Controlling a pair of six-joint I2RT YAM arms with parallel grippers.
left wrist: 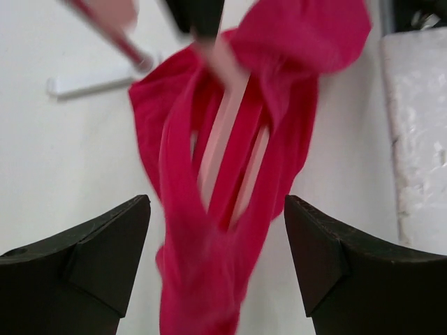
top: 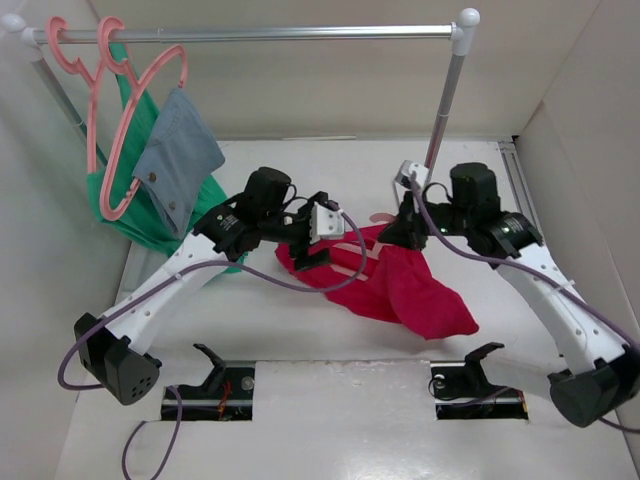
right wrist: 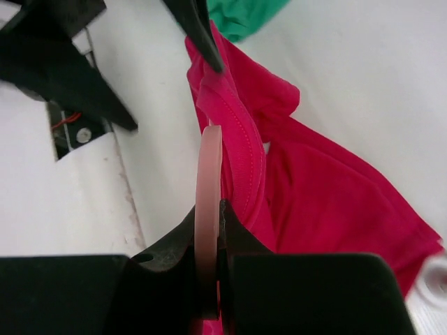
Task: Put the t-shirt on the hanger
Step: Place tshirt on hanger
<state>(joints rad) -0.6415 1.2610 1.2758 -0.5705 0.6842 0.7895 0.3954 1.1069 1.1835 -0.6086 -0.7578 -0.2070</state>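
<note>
- Farther back, behind both claws, we see a rail [top: 250, 33]. Its left end carries spare pink hangers [top: 93, 130] with a green garment [top: 150, 225] and a grey-blue cloth [top: 178, 150].
- The left claw stands wide. In its wrist view both fingers [left wrist: 91, 265] are spread, and a strip of white table [top: 330, 420] shows between each finger and the cloth.
- The shirt [left wrist: 202, 279] lies in a bunched red strip between those fingers and seems to touch neither. From there it runs straight ahead of the claw.
- Just ahead of the left claw, the pale bars of the hanger [left wrist: 220, 139] show through a gap in the shirt's folds, with red cloth on both sides.
- In the overhead view the shirt is held up, crumpled, above the table. It reaches from under the left claw across to the near right of the right claw [right wrist: 208, 209].
- The right claw is clamped on the hanger, whose thin pink edge rises straight out from between its fingers.
- Ahead of the right claw the shirt wraps the hanger, and the rest spreads to the claw's right.
- We cannot tell whether the hanger's shoulders sit inside the neck.
</note>
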